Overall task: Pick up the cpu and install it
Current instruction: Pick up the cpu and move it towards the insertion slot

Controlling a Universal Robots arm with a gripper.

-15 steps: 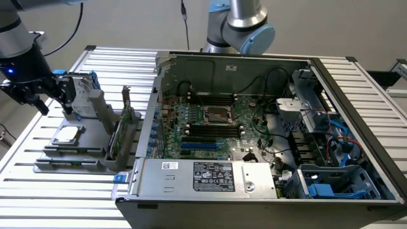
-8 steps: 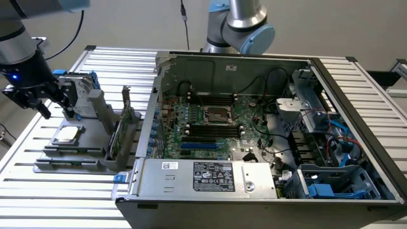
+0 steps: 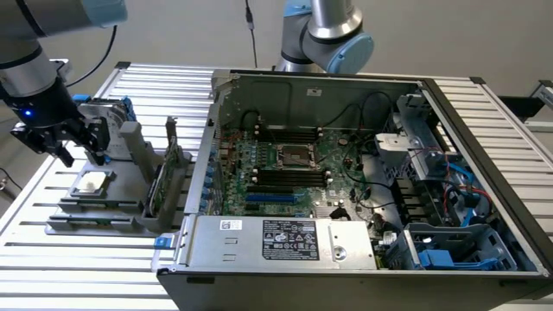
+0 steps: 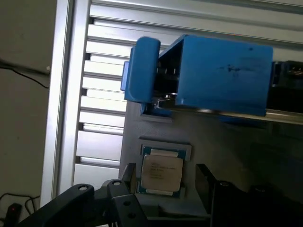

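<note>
Ribbed aluminium table slats run under everything, with a bare strip along the near edge and along the exterior view's left edge, where the tabletop ends close beside a grey fixture. On that fixture the cpu lies flat in a shallow seat, dull metal plate facing up and nothing resting on it. It is close to square, so no long axis can be told. Its sides line up with the fixture's sides, and in the wrist view the faint print on its plate runs along the line between the fingers. The gripper hangs just above it with its jaws spread wide and nothing between them, one finger standing to each side of the chip and clear of it. Just beyond the chip sits the hard drive, its blue bracket rising above the fixture and closing off that side. Toward the exterior view's right, a grey post and an upright plate stand between the chip and the open computer case. The case's near wall rises beside them. Inside the case, the socket lies on the motherboard between rows of memory slots, with loose black cables around it. A second arm stands behind the case.
</note>
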